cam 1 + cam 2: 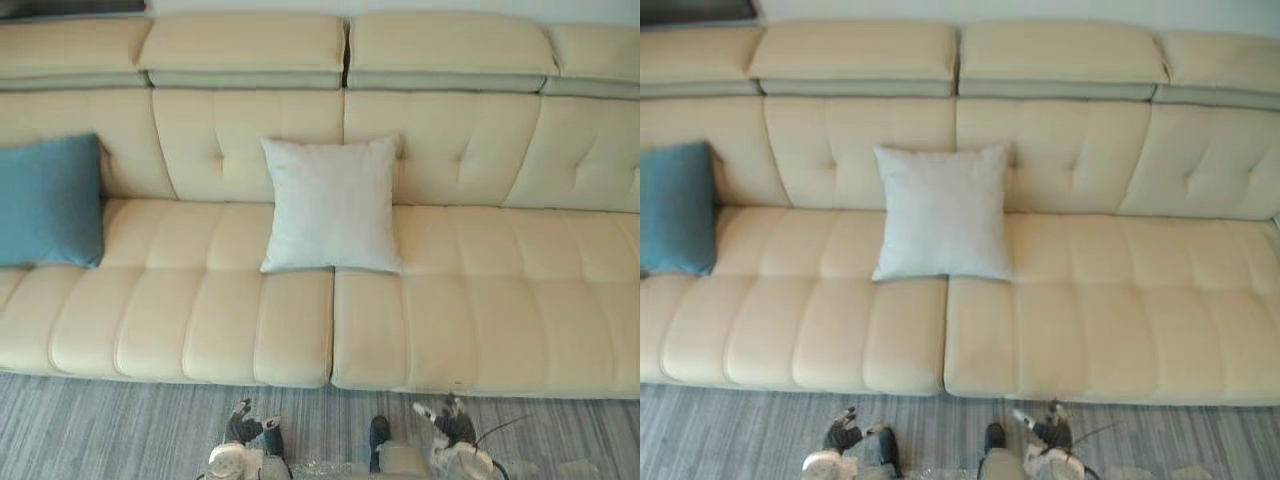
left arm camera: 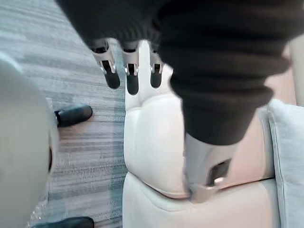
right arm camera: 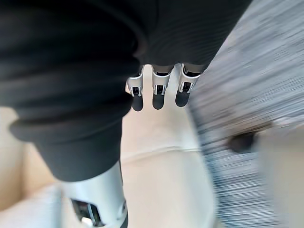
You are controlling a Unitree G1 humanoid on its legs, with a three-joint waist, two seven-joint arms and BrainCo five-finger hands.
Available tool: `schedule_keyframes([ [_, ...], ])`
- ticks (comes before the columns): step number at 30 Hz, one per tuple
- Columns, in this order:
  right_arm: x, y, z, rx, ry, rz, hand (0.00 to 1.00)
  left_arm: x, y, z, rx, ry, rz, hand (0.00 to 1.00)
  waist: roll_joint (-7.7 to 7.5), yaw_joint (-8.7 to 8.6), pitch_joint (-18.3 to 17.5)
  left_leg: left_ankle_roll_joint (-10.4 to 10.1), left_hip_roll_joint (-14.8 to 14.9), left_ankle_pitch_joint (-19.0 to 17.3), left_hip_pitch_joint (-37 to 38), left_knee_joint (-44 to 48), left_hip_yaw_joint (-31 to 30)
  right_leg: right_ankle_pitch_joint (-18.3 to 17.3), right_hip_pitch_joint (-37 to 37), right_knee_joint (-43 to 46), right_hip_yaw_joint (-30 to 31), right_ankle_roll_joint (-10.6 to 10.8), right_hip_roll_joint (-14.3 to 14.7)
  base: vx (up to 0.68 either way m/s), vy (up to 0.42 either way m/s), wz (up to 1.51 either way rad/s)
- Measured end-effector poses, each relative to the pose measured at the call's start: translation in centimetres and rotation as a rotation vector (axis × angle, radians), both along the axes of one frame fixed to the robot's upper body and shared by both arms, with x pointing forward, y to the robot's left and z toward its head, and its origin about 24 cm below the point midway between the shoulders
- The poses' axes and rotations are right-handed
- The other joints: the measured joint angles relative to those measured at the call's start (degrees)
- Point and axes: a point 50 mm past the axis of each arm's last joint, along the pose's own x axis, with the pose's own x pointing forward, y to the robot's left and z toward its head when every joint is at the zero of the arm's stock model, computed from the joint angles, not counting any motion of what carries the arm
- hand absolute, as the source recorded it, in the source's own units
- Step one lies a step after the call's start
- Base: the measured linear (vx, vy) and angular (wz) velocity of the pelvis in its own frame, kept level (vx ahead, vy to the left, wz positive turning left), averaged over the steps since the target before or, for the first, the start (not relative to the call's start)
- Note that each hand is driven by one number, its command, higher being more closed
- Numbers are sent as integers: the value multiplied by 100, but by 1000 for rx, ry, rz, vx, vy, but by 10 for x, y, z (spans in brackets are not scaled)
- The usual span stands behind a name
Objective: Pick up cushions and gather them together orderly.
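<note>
A white square cushion (image 1: 331, 205) leans upright against the backrest in the middle of the cream sofa (image 1: 470, 300). A blue cushion (image 1: 48, 200) leans against the backrest at the sofa's left end. My left hand (image 1: 243, 424) hangs low over the floor in front of the sofa, its fingers (image 2: 132, 71) straight and holding nothing. My right hand (image 1: 447, 420) hangs beside it to the right, fingers (image 3: 159, 90) relaxed and empty. Both hands are well short of the cushions.
Grey striped carpet (image 1: 100, 425) runs along the sofa's front edge. The sofa's right half (image 1: 1140, 290) bears nothing.
</note>
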Motion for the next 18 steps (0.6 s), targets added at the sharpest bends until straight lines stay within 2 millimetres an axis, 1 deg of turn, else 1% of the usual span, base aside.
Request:
schedule_keyframes([
  [4,-5,-8,-3,-10,32,-16,0,-2,1,-1,2,12,0,0,-40,-12,-108,26,-65,-36,85,-1,-5,77,173,-188,45,41,-32,39,33,-1],
  [9,-11,-5,-8,-12,81,13,0,-2,4,-1,20,20,-20,0,-96,-13,-129,30,-88,-51,280,-6,-19,127,355,-299,76,45,-44,-19,12,-4],
  [11,-7,-4,-9,-7,89,18,0,0,5,0,26,14,-23,0,-114,-15,-123,28,-111,-53,257,-13,32,187,285,-373,183,63,-48,-79,20,-28],
  [12,2,-2,-7,-5,73,27,0,3,8,1,34,9,-24,0,-154,-6,-68,25,-133,-57,199,-15,136,277,124,-375,354,75,-47,-74,24,-39],
  [13,6,-2,-6,-4,63,32,0,3,9,1,38,7,-24,0,-194,-5,-34,25,-141,-59,159,-8,183,320,48,-376,420,84,-45,-104,29,-48],
  [14,13,0,-4,-4,48,40,0,6,11,2,47,1,-25,0,-203,-6,-22,26,-152,-85,57,31,223,393,-65,-379,500,93,-44,-97,21,-41],
  [15,23,3,-2,-3,25,60,0,17,17,6,68,-23,-29,0,-304,-3,39,74,-151,-128,-181,200,326,575,-239,-395,592,135,-51,-123,5,-45],
  [16,32,6,1,-4,1,76,0,34,22,13,90,-61,-34,0,-382,-5,155,215,-53,-246,-543,655,344,879,-488,-321,560,206,-25,-106,-13,-36],
  [17,35,6,2,-6,-4,81,0,39,22,15,92,-73,-36,0,-357,16,200,231,35,-320,-640,805,351,1031,-533,-331,531,262,25,-171,-22,-33],
  [18,41,9,5,-11,-19,106,0,52,22,22,94,-122,-29,0,-280,46,285,352,334,-347,-836,1046,463,1104,-587,-145,368,263,142,-155,-10,-16],
])
